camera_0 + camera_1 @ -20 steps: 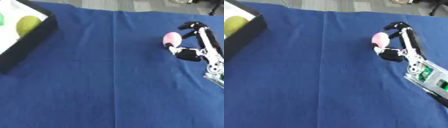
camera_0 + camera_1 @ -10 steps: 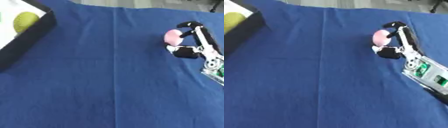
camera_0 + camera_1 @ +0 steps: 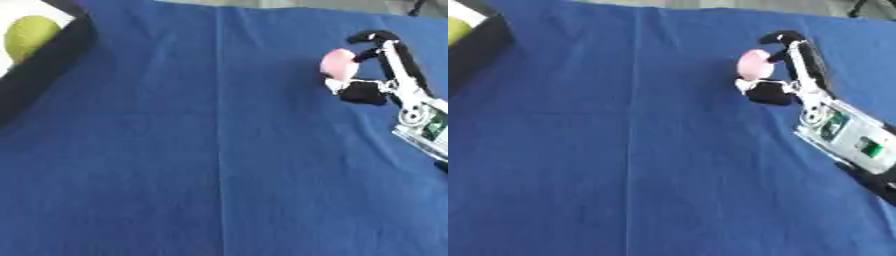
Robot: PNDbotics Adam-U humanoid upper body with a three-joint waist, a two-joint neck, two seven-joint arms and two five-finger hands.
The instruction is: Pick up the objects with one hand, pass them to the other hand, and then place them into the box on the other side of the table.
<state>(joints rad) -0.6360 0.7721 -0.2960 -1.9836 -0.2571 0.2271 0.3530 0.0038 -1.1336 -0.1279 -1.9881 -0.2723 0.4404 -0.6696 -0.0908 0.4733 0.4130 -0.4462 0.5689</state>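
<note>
Blue cloth (image 3: 175,150) covered the table, matt and finely woven, with one pressed crease running straight down it. The right hand (image 3: 794,75) showed matt black fingers that looked like plastic or rubber, silver metal links along them, and a pale, slightly shiny casing with green parts at the wrist. The pink object (image 3: 337,64) in its curled fingers looked smooth and soft-toned, without gloss. The box (image 3: 52,55) had a dull black wall; the yellow-green object (image 3: 28,36) inside looked bumpy and matt.
</note>
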